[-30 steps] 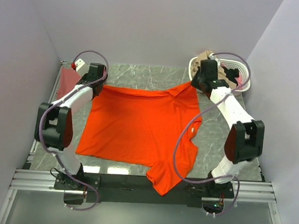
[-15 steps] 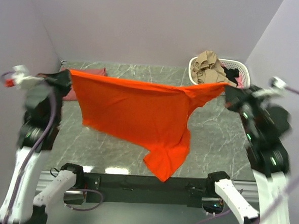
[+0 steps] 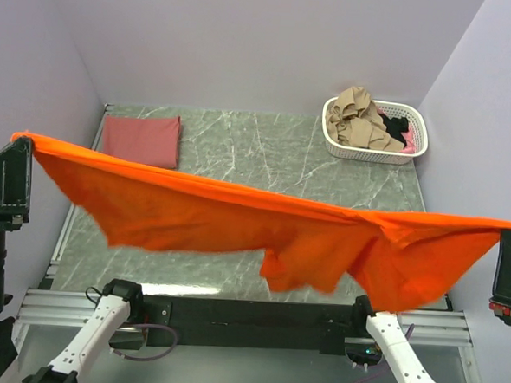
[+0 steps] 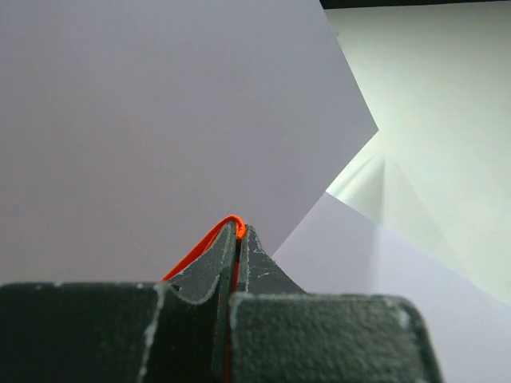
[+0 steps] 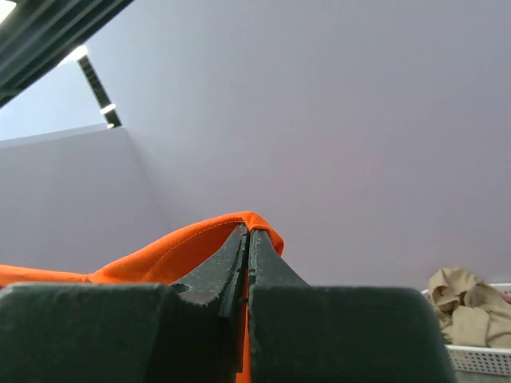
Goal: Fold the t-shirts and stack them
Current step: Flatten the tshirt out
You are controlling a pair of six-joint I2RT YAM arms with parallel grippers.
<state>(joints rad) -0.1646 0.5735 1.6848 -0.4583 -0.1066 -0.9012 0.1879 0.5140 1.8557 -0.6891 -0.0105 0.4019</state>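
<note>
Left tool [image 4: 240, 233] and right tool [image 5: 248, 233] are each pinching the orange-red t-shirt [image 3: 236, 218], stretching it above the desk [image 3: 266, 157].

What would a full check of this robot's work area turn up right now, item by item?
Surface: grey-green marbled table.
Job's things: orange t-shirt stretched in the air between both arms, sagging in the middle; brick-red t-shirt folded flat at the far left.
Clutter: white basket at the far right, holding crumpled tan cloth.
Grippers: left tool and right tool both shut on the orange t-shirt's edge.
Cables: purple cable by the left base.
Surroundings: plain lilac walls.
</note>
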